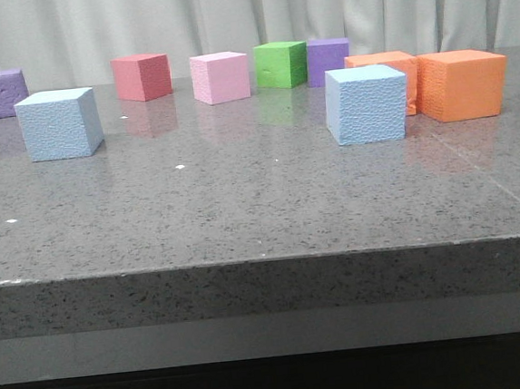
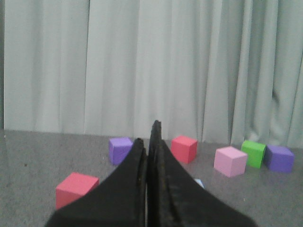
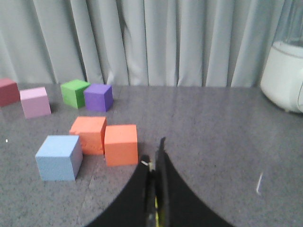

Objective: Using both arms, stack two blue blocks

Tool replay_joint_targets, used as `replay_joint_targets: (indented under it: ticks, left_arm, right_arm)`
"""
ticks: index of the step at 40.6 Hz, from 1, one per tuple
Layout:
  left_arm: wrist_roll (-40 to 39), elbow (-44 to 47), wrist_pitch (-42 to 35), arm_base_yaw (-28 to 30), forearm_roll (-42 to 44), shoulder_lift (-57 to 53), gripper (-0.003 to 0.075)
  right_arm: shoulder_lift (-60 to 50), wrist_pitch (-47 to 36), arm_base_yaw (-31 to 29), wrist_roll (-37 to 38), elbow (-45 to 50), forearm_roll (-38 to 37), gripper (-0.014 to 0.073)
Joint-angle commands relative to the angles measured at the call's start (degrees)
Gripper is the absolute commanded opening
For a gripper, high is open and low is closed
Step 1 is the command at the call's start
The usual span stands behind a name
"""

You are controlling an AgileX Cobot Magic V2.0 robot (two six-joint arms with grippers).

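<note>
No readable text, labels, brands, numbers, signs anywhere

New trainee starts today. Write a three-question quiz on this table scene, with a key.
1. True or false: the two blue blocks are already stacked.
2. How many orange blocks are there?
3. Right gripper: (a) open, (b) shut empty, (c) holding a block?

Key:
1. False. The left blue block and right blue block sit apart on the table.
2. Two.
3. b. The right gripper is shut on nothing.
</note>
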Motion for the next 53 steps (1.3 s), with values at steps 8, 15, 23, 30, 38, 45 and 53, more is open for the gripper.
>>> replay_joint_targets:
  ticks: [8, 15, 23, 30, 38, 45, 53]
  left_arm:
    - [-0.4, -3.5, 0.3, -0.4, -0.4, 9.8, -0.002]
    - [-0.4, -3.5, 0.3, -0.4, -0.4, 12.5, -0.002]
    - [-0.4, -3.2, 0.2, -0.4, -0.4, 12.7, -0.002]
    - [-0.4, -2.8, -0.4, -0.4, 0.0, 12.7, -0.0018]
    - [-0.4, -2.8, -0.2, -0.4, 2.4, 12.7, 0.0275]
    - [-0.4, -2.8, -1.7, -0.4, 1.1, 12.7, 0.0497]
    - [-0.4, -2.8, -1.7, -0.4, 1.1, 12.7, 0.0493]
  right_arm:
    - [9.9, -0.5, -0.3, -0.2, -3.7, -0.2, -0.0121]
    - [11.0, -0.5, -0.3, -0.2, -3.7, -0.2, -0.0121]
    - [11.0, -0.5, -0.3, -0.2, -3.7, -0.2, -0.0121]
    - [11.0, -0.4, -0.3, -0.2, -3.7, -0.5, -0.0081]
    - [11.0, -0.6, -0.3, -0.2, -3.7, -2.1, 0.0385]
    - [11.0, -0.5, -0.3, -0.2, -3.7, -1.7, 0.0474]
    - [11.0, -0.6, -0.3, -0.2, -3.7, -1.7, 0.0475]
